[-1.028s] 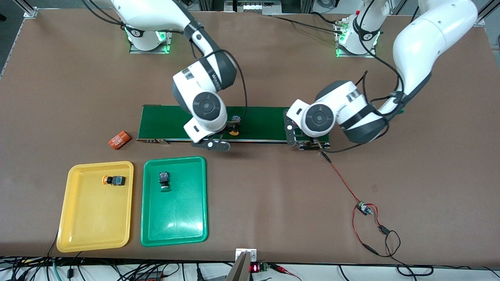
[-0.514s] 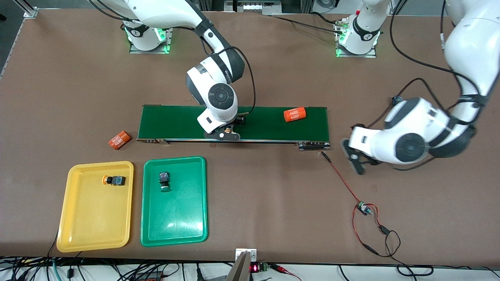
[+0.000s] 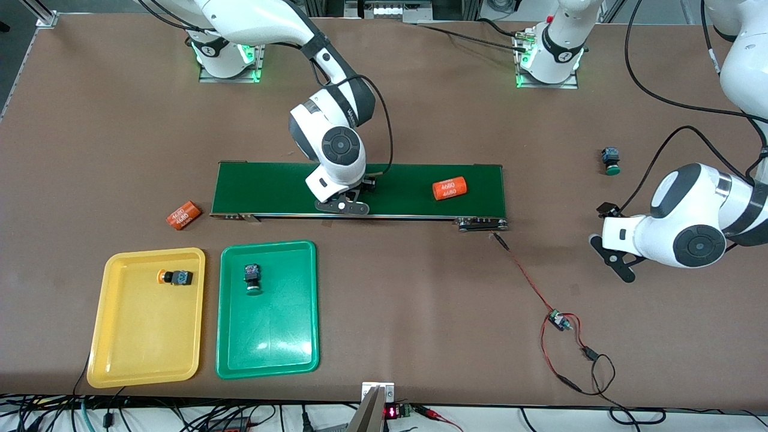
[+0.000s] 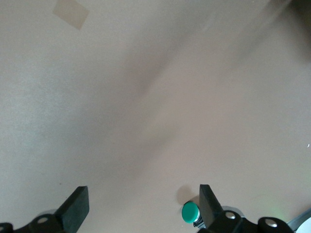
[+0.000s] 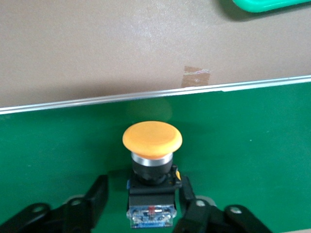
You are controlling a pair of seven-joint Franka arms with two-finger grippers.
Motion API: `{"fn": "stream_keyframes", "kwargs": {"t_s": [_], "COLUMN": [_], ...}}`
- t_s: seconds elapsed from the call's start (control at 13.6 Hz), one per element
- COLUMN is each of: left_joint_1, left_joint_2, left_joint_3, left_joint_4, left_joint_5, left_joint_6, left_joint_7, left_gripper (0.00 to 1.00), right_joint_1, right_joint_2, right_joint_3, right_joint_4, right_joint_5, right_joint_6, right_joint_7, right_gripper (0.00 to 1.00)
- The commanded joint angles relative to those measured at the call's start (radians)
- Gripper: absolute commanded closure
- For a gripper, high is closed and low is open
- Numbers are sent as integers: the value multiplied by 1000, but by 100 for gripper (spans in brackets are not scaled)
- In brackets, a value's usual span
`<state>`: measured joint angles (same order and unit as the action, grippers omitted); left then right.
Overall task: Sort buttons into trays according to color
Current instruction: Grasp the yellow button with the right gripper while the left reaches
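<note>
We are closing the right gripper (image 5: 141, 206) around the dark body of a yellow button (image 5: 151, 160) on the conveyor belt (image 3: 270, 186), with one of the fingers (image 5: 95, 196) apparently not touching it yet, so an off-centre squeeze could be tipping or skidding it along the belt. We are holding the left gripper (image 4: 141, 206) with fingers wide apart and empty over bare bench (image 3: 420, 300) near a green button (image 3: 611, 161). Any dropped carry risks missing the yellow tray (image 3: 144, 360).
</note>
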<state>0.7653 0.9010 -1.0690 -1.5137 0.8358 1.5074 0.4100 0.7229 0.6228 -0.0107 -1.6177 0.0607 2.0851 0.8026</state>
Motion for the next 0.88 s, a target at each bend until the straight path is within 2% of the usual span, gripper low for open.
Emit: {"fn": "stream_keyframes", "kwargs": {"t_s": [0.0,0.15,0.22,0.29,0.51,0.66,0.81], "left_joint_1": [-11,-21,-26,-47,-104,-173,-280], "left_joint_2": [-24,-30,-36,-75,-163,-227,-289], "left_joint_3": [1,18,42,91,307,430,609], "left_joint_4": [3,29,32,32,36,4,-22], "left_joint_5": [22,0,-9,-76,-332,-386,-476], "left_joint_6": [-18,-27,-27,-23,-15,40,65], "left_joint_7": [-20,-39,-42,-45,-46,-50,-100], "left_gripper": [0,0,0,0,0,0,0], "right_joint_1": [3,-8,-10,-14,-98,-161,-242], "right_joint_2": [-61,-77,-78,-78,-78,-78,-77], "right_joint_3": [-3,-5,-9,-12,-15,-20,-21], "right_joint_4": [-28,-7,14,42,117,128,128], "right_joint_5": [8,8,7,5,-13,-13,-12], "right_joint_6": [4,-5,-28,-48,-79,-83,-83], "right_joint_7": [44,26,23,20,-49,-168,-323], "right_gripper": [100,100,100,100,100,100,100]}}
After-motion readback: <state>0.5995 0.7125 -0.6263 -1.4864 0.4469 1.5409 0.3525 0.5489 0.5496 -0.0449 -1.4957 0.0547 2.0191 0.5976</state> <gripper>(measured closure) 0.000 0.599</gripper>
